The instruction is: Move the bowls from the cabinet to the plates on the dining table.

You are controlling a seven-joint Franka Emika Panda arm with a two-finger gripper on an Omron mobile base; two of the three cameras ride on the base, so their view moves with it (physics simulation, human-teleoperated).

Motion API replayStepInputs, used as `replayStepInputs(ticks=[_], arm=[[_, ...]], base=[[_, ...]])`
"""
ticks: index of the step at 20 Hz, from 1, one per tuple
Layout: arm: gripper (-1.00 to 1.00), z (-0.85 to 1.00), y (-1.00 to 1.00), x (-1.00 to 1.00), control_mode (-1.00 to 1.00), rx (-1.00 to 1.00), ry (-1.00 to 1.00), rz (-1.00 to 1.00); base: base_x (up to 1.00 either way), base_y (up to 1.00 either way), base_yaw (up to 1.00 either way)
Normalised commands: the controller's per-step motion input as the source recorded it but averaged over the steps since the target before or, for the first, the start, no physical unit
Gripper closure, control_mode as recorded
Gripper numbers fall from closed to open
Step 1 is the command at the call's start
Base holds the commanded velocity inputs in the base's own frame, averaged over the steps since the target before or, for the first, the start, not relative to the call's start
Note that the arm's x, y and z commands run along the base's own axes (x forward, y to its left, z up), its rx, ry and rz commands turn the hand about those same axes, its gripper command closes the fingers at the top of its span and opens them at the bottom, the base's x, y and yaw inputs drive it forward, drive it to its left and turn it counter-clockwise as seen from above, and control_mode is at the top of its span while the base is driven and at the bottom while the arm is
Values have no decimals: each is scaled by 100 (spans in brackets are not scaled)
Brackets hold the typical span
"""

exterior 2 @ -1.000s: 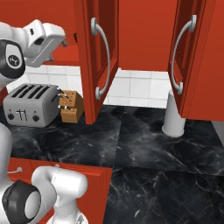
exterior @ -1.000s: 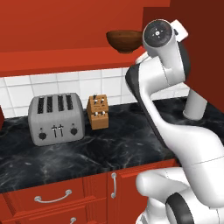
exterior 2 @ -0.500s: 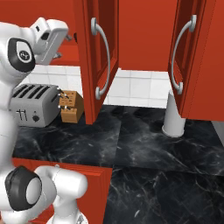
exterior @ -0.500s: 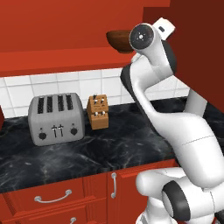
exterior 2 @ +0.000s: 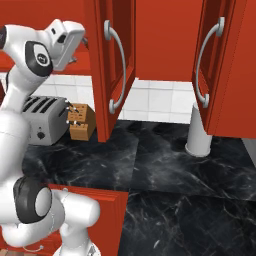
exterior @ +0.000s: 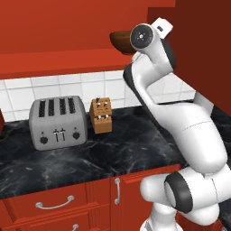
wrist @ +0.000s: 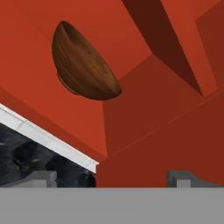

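1. Left base view: the white arm reaches up to the red cabinet. The dark brown bowl sits on the cabinet's shelf, just beside the raised wrist. Below, a grey toaster and a wooden knife block stand near each other on the black counter.

2. Right base view: the hand sits high at the left, next to the open cabinet door with its curved silver handle.

3. Hand view: the gripper is spread wide and holds nothing; its two fingertips stand well apart. The brown bowl rests on the shelf ahead, clear of the fingertips.
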Motion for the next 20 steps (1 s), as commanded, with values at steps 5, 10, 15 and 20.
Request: replayStepInputs(ticks=[5,10,15,20], arm=[[-100,-3,0,56,-100,0,4,11],[-100,-11,2,50,-100,0,3,8],[-100,-8,3,47,-100,-5,0,0],[-100,-5,3,46,-100,-5,0,0]], base=[[0,0,0],[0,0,0],[0,0,0],[0,0,0]])
